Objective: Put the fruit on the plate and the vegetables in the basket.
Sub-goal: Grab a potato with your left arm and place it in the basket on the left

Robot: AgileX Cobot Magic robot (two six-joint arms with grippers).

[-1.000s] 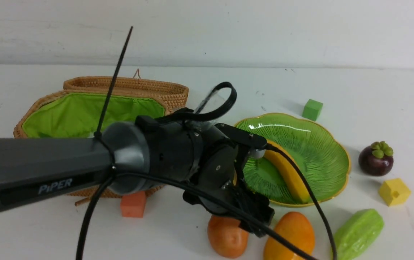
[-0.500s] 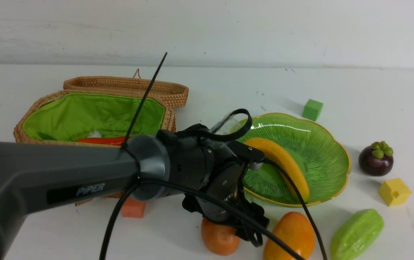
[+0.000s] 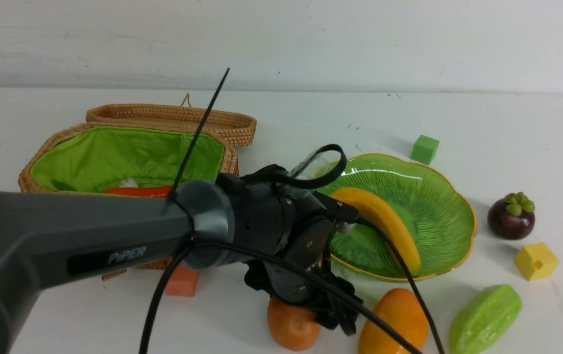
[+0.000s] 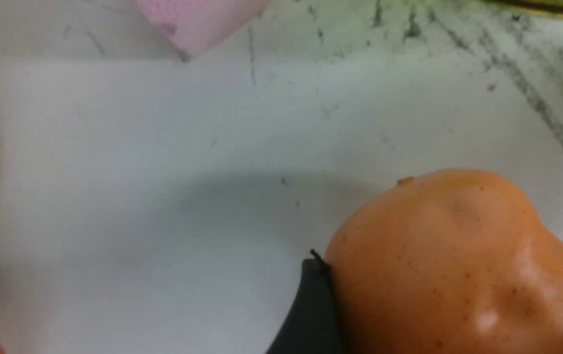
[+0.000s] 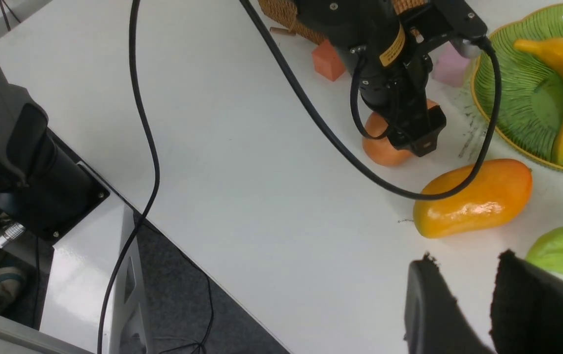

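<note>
Left gripper [image 3: 331, 317] | jaws astride potato [image 3: 289, 332], clamp unclear | centre it between fingers [image 4: 311, 314], close fully before lifting

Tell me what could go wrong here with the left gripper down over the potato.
The potato is smooth and rounded, so it may slip from the left gripper and roll against the mango beside it. The arm's cable hangs close over the mango and the rim of the plate; swinging toward the basket could snag either.

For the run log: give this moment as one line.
left gripper: jaws around potato on table, grip unclear | right gripper: open, empty | banana on plate | carrot in basket | mango, mangosteen on table
</note>
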